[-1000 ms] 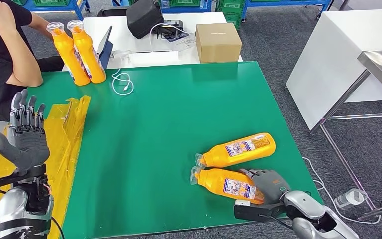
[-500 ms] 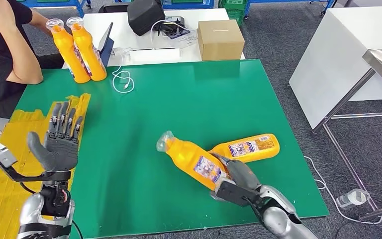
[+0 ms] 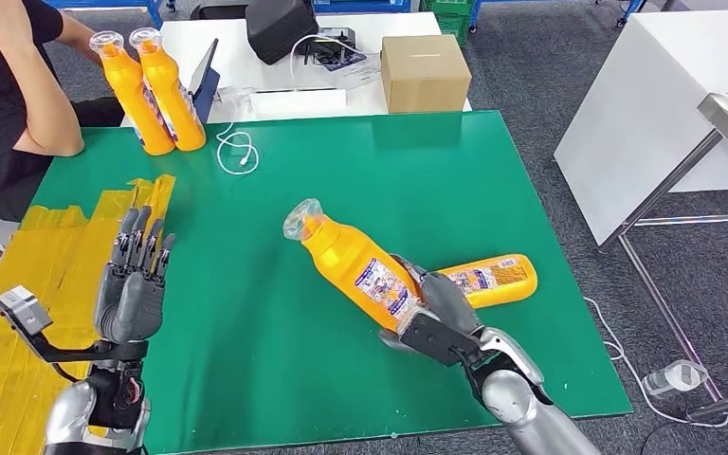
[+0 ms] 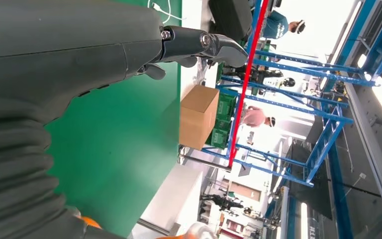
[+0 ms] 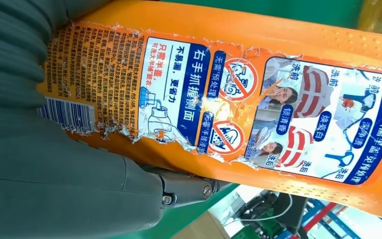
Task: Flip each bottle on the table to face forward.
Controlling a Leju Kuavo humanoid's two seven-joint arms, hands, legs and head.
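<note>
While gripping a tilted orange plastic bottle w/ torn blue label (image 3: 360, 273) above the green worktop (image 3: 275, 199), right hand (image 3: 436, 308) wrapped round its lower body, cap end up-left. Second orange bottle (image 3: 488, 280) flat just right of it. Two upright orange bottles (image 3: 152, 90) at far-left corner. Left hand (image 3: 135, 284) raised near-left, fingers spread, holding nothing.

The right arm reaches in over the surface's near edge, toward its middle; the right robot hand (image 3: 436, 308) is wrapped around the lower body of an orange bottle (image 3: 360, 270), holding it tilted off the surface. The left robot hand (image 3: 133, 284) is raised upright near the left edge, fingers (image 3: 142, 237) straight, slightly apart, holding nothing.
</note>
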